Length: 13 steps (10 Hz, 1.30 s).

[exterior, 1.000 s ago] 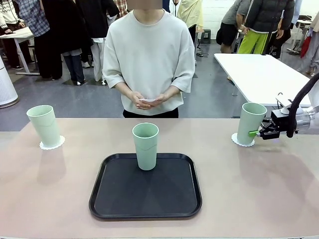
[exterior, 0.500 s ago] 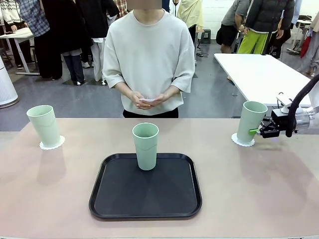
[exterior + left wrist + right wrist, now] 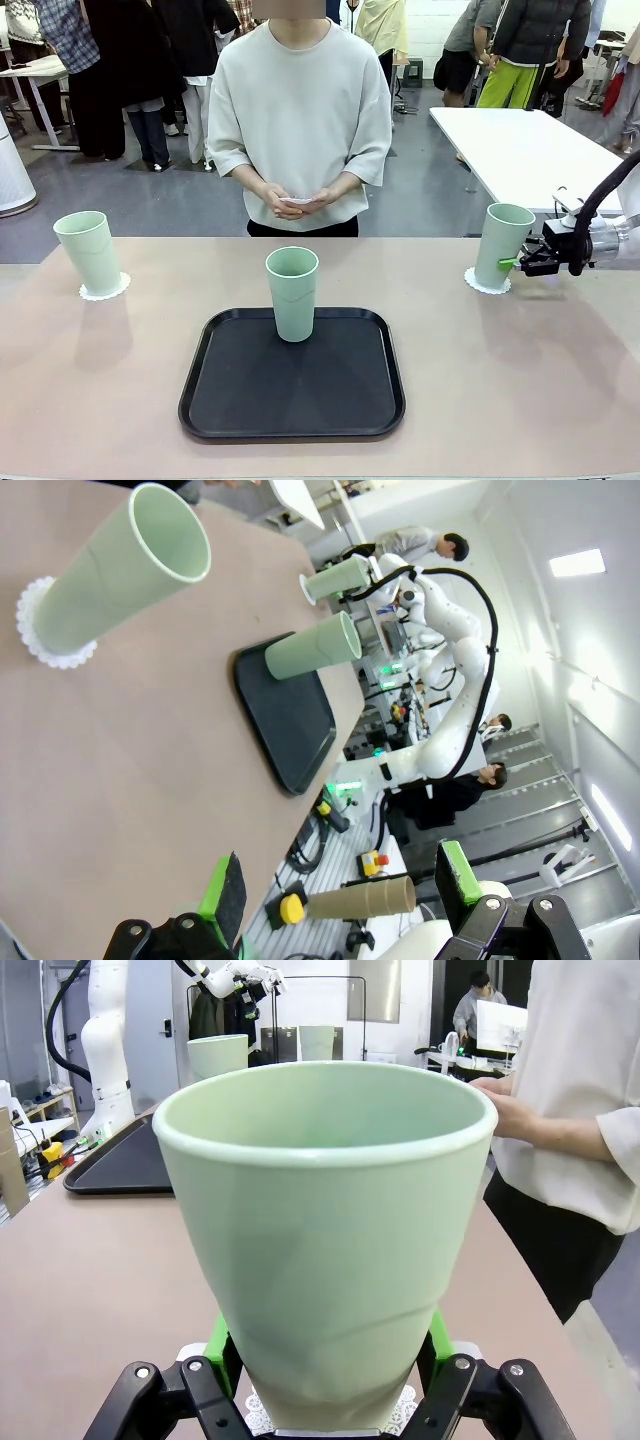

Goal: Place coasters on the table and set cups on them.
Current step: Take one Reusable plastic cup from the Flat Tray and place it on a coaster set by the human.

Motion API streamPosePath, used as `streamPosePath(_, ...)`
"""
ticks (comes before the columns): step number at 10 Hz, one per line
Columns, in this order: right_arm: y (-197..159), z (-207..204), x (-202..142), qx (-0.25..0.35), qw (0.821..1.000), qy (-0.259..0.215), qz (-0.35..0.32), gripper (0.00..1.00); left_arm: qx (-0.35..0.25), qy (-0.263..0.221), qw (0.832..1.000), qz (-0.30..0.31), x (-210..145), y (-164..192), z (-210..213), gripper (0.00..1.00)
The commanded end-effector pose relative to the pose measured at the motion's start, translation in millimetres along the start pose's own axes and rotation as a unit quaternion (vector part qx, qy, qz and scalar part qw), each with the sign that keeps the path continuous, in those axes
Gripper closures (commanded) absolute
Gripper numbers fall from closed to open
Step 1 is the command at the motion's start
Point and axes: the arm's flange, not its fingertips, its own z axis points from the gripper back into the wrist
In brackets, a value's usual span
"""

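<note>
On the tan table [image 3: 520, 380] at the right, a mint-green cup [image 3: 502, 245] stands over a white scalloped coaster [image 3: 478, 284], and my right gripper [image 3: 512, 264] is shut on its lower part from the right. In the right wrist view that cup [image 3: 325, 1220] sits between the green pads [image 3: 222, 1345], with the coaster [image 3: 255, 1415] under its base. A second cup [image 3: 89, 251] stands on a coaster [image 3: 104, 291] at the far left. A third cup [image 3: 292, 293] stands on the black tray [image 3: 292, 390]. My left gripper [image 3: 340, 885] is open above the table, apart from the left cup [image 3: 120, 575].
A person stands at the far side, both hands [image 3: 297, 200] holding a small white disc at waist height. A white table [image 3: 520, 150] lies behind the right side. Bare tabletop runs between the tray and each outer cup.
My right gripper and its cup have barely moved. Everything else is unchanged.
</note>
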Motion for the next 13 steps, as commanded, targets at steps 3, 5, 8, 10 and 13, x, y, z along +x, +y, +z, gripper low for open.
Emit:
streamPosePath(3,-12.0,4.4,-0.5,-0.004,1.0,-0.021,-0.02,0.18,0.003,-0.002,1.0,0.007,1.3,-2.8,2.5,0.0)
streamPosePath(5,-13.4,3.6,-4.4,-0.002,1.0,-0.011,-0.029,0.18,0.003,-0.002,1.0,0.007,1.3,-2.8,2.5,0.0)
streamPosePath(8,-15.8,-2.4,-9.1,0.002,0.999,0.008,-0.041,0.18,0.003,-0.002,1.0,0.007,1.3,-2.8,2.5,0.0)
streamPosePath(10,-16.3,-4.3,-12.1,0.002,0.999,0.017,-0.046,0.18,0.003,-0.002,1.0,0.007,1.3,-2.8,2.5,0.0)
streamPosePath(13,-16.1,-4.8,-13.1,0.0,0.999,0.029,-0.045,0.18,0.003,-0.002,1.0,0.007,1.3,-2.8,2.5,0.0)
